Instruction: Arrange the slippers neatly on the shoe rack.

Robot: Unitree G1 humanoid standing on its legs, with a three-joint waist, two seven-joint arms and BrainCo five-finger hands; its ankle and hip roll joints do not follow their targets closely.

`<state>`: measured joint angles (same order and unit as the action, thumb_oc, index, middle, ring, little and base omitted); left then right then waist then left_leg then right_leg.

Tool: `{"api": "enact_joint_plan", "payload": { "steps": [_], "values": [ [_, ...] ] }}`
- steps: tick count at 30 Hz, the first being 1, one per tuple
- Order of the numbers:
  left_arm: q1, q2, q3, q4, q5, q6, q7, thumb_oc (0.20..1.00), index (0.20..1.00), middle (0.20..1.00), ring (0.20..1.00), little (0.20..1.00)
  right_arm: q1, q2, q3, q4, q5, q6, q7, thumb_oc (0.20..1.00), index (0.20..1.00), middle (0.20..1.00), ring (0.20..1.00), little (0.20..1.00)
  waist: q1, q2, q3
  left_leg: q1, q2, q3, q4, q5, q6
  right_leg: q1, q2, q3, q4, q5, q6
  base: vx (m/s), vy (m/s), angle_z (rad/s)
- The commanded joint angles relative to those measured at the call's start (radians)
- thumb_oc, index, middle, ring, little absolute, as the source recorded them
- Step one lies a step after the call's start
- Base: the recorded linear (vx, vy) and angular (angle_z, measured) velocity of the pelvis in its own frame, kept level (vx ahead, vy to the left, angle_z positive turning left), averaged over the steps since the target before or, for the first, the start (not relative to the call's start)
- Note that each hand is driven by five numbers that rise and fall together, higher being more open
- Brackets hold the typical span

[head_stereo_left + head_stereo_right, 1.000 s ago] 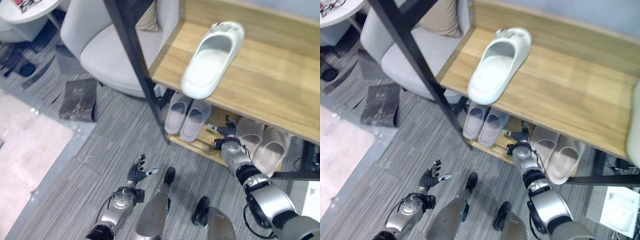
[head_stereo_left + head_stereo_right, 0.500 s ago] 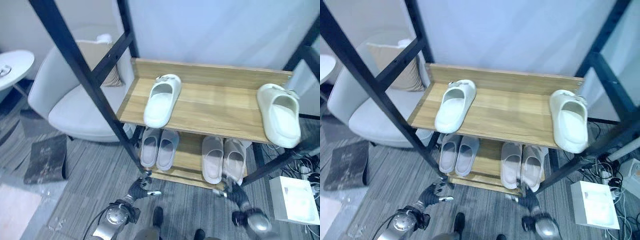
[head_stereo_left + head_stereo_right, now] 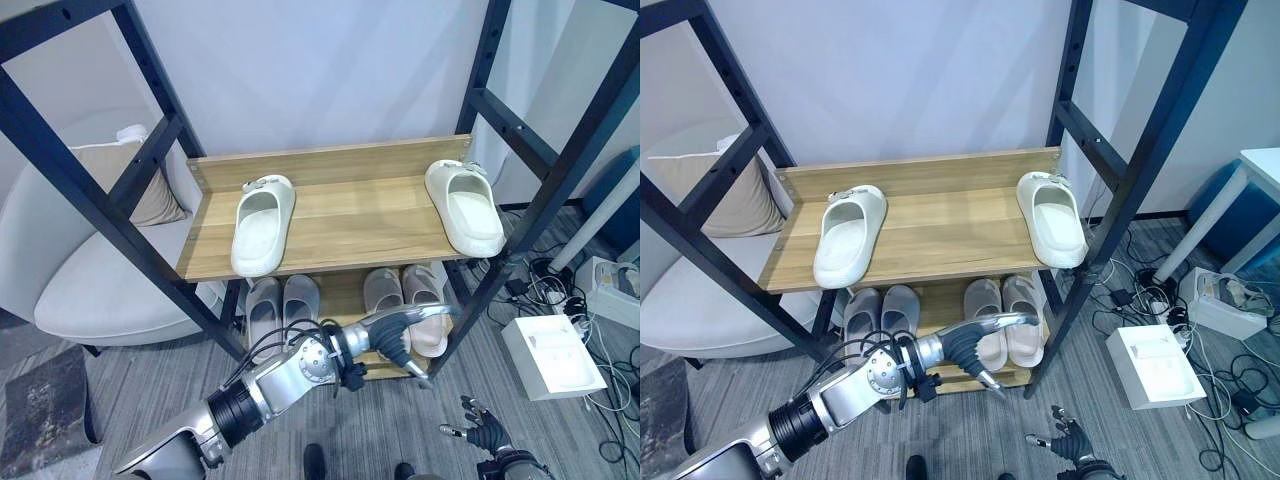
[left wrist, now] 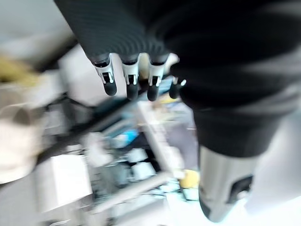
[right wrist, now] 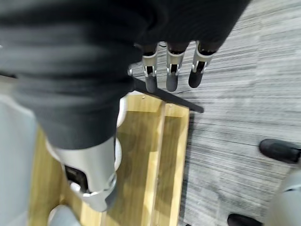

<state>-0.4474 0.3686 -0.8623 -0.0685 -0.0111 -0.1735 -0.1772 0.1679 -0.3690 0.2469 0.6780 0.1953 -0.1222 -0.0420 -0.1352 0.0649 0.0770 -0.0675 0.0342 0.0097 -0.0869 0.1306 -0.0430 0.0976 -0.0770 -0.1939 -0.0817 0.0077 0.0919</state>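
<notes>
Two white slippers lie far apart on the rack's upper wooden shelf (image 3: 370,215), toes pointing forward: one at the left (image 3: 263,222), one at the right end (image 3: 466,208). Below, a grey pair (image 3: 280,303) and a beige pair (image 3: 1002,300) sit on the lower shelf. My left arm reaches across in front of the lower shelf, and the left hand (image 3: 403,328) hangs open just before the beige pair, holding nothing. Its fingers (image 4: 129,80) are straight. My right hand (image 3: 482,433) is low over the floor at the right, open and empty, fingers (image 5: 171,75) straight.
Black frame posts (image 3: 120,230) stand at the rack's corners. A pale armchair (image 3: 75,290) with a beige cushion (image 3: 110,170) is at the left. A white box (image 3: 552,355) and loose cables lie on the grey carpet at the right. A dark mat (image 3: 40,420) lies lower left.
The camera has tilted up, showing the whole rack. My left arm has swung from the lower left across to the front of the lower shelf. The right hand stays low.
</notes>
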Motion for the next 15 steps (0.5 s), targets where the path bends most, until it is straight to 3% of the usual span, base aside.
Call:
{"api": "enact_joint_plan", "payload": {
  "steps": [1,5,7,8,9,15],
  "values": [
    [-0.093,-0.004,0.062,-0.054,-0.162,-0.060,0.021,1.000,1.000,1.000,1.000,1.000,-0.061,0.016,-0.002,-0.056,-0.013,-0.034,-0.009,1.000,1.000,1.000,1.000,1.000,0.009,-0.033,0.030,0.098,-0.028,0.016,0.000,-0.116,-0.013,-0.043,-0.046,-0.015,-0.005,0.017,0.064,0.00,-0.021,0.03],
    [-0.093,0.011,0.142,-0.131,-0.202,-0.075,0.091,1.000,1.000,1.000,1.000,1.000,-0.051,0.031,0.006,-0.062,-0.011,-0.033,-0.014,1.000,1.000,1.000,1.000,1.000,0.018,-0.036,0.028,0.099,-0.027,0.007,0.000,-0.114,-0.015,-0.034,-0.046,-0.022,-0.006,0.015,0.062,0.00,-0.016,0.05],
    [-0.088,0.033,0.264,-0.188,-0.175,-0.095,0.191,1.000,1.000,1.000,1.000,1.000,-0.032,0.044,0.003,-0.075,-0.007,-0.035,-0.022,1.000,1.000,1.000,1.000,1.000,0.036,-0.039,0.028,0.107,-0.026,-0.001,0.000,-0.121,-0.018,-0.023,-0.043,-0.030,-0.006,0.004,0.061,0.03,-0.030,0.02],
    [-0.087,0.034,0.265,-0.191,-0.174,-0.093,0.191,1.000,1.000,1.000,1.000,1.000,-0.032,0.044,0.004,-0.075,-0.007,-0.035,-0.022,1.000,1.000,1.000,1.000,1.000,0.034,-0.039,0.029,0.108,-0.026,-0.001,0.000,-0.121,-0.018,-0.022,-0.043,-0.031,-0.006,0.004,0.061,0.02,-0.028,0.09],
    [-0.097,0.050,0.354,-0.200,-0.103,-0.100,0.275,1.000,1.000,1.000,1.000,1.000,-0.027,0.055,0.000,-0.080,0.000,-0.038,-0.027,1.000,1.000,1.000,1.000,1.000,0.045,-0.041,0.027,0.108,-0.025,-0.006,0.000,-0.120,-0.020,-0.018,-0.043,-0.035,-0.006,0.001,0.059,0.02,-0.033,0.19],
    [-0.176,0.139,0.553,-0.080,0.251,-0.041,0.516,1.000,1.000,1.000,1.000,1.000,-0.015,0.056,-0.008,-0.085,0.012,-0.045,-0.035,1.000,1.000,1.000,1.000,1.000,0.049,-0.037,0.026,0.116,-0.023,-0.004,0.000,-0.124,-0.020,-0.011,-0.039,-0.031,-0.006,-0.003,0.056,0.03,-0.018,0.09]
  ]
}}
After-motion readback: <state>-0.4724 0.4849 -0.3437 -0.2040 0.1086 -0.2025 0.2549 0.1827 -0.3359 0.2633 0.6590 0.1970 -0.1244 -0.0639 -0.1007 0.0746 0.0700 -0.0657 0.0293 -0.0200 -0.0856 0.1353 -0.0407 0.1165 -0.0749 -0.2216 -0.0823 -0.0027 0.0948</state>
